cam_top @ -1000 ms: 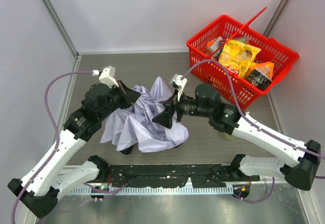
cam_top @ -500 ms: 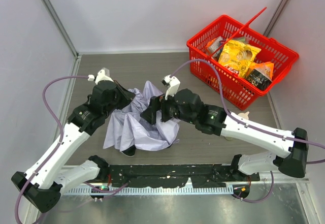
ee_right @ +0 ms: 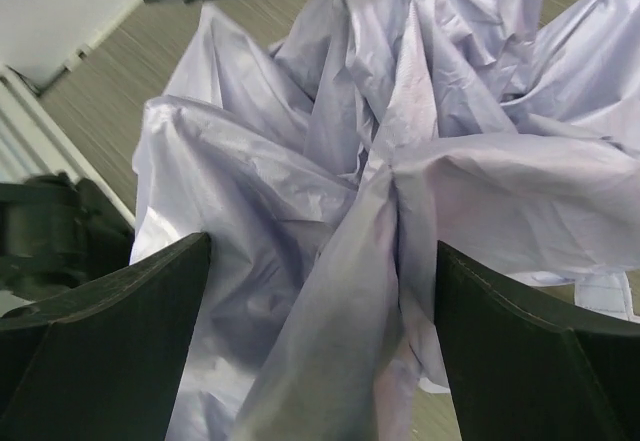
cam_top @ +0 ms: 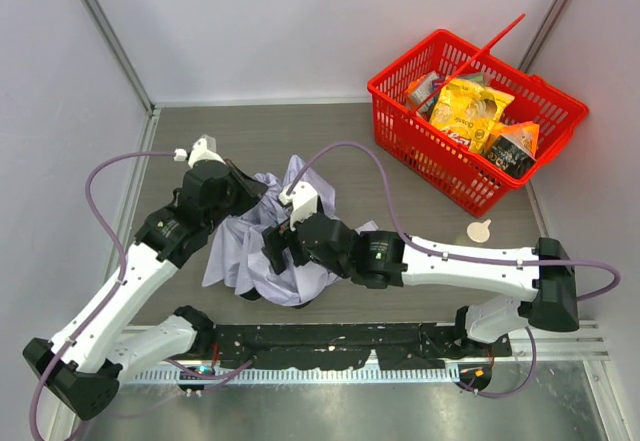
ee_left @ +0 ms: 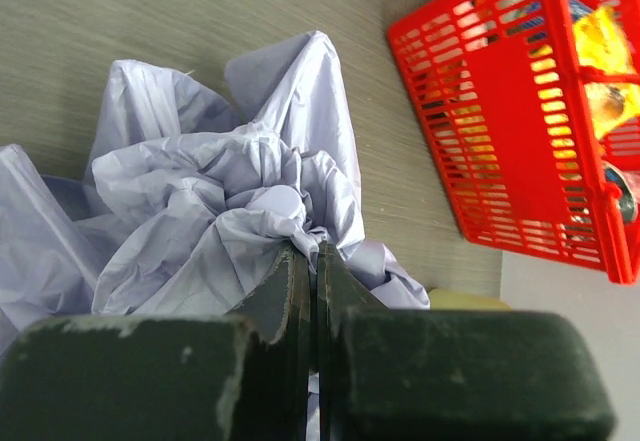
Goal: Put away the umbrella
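Two sets: left jaws pinch the umbrella [cam_top: 228, 253], right jaws gape wide above it.

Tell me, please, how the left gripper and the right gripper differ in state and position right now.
The left gripper is shut, with fabric of the umbrella gathered at its tips, apparently pinched; the right gripper is wide open, with a fold of fabric between its fingers, unclamped. The left gripper is at the far side of the heap, the right gripper at the near side. Both are dark and at the same umbrella.
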Robot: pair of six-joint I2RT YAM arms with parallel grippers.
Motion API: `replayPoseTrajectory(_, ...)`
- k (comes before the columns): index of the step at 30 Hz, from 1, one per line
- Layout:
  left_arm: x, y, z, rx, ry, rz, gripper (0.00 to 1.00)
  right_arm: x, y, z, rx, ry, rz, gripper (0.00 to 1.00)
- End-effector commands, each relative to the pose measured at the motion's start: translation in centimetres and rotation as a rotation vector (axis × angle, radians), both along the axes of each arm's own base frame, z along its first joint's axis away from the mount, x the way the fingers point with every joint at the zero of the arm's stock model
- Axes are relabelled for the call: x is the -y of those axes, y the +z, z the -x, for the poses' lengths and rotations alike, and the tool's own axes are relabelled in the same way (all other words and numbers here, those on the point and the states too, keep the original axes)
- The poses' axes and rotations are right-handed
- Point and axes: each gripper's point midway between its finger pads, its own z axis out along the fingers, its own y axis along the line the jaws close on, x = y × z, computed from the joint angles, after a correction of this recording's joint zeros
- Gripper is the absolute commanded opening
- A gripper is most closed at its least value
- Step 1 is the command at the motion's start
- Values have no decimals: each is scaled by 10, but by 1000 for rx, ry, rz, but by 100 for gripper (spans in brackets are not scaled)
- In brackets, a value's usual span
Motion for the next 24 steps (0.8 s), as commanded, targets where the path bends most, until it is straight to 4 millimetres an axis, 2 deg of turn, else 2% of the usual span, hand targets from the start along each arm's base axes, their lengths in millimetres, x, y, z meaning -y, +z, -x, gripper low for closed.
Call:
replayPoseTrajectory(1,23,53,-2,254,-143,136,0,1,22,7,61,85,36,91)
replayPoseTrajectory(2,27,55,0,289,-181,143,0,5,40,16,65,132,-9,91)
replayPoseTrajectory(3,32,55,1,325,-231,152,0,3,47,34,42,227,-47,92)
replayPoseTrajectory(4,37,57,6,350,-286,172,0,12,70,44,54,264,-114,92)
replayPoseTrajectory(5,40,60,7,376,-321,195,0,17,80,56,43,325,-145,93)
replayPoseTrajectory(6,41,63,8,391,-359,224,0,31,95,65,45,353,-174,93)
replayPoseTrajectory(7,41,67,7,414,-383,260,0,37,101,71,36,376,-187,93)
replayPoseTrajectory(8,44,73,8,441,-429,306,0,52,108,73,34,370,-190,93)
replayPoseTrajectory(9,44,76,8,453,-465,341,0,58,117,73,38,364,-202,93)
replayPoseTrajectory(11,42,77,3,449,-503,413,0,84,132,71,66,327,-205,93)
replayPoseTrajectory(12,42,82,2,472,-525,437,0,91,125,69,65,310,-171,93)
replayPoseTrajectory(13,44,82,4,471,-550,464,0,103,124,59,91,250,-157,93)
replayPoseTrajectory(14,46,89,6,506,-573,481,0,107,111,53,88,221,-118,93)
replayPoseTrajectory(15,47,91,7,510,-583,490,0,113,107,47,101,184,-98,92)
replayPoseTrajectory(18,48,94,8,511,-599,476,0,111,96,43,106,176,-68,86)
replayPoseTrajectory(22,48,100,17,517,-626,446,0,110,86,25,180,117,-19,86)
replayPoseTrajectory(24,46,100,21,515,-629,433,0,101,82,20,193,126,4,86)
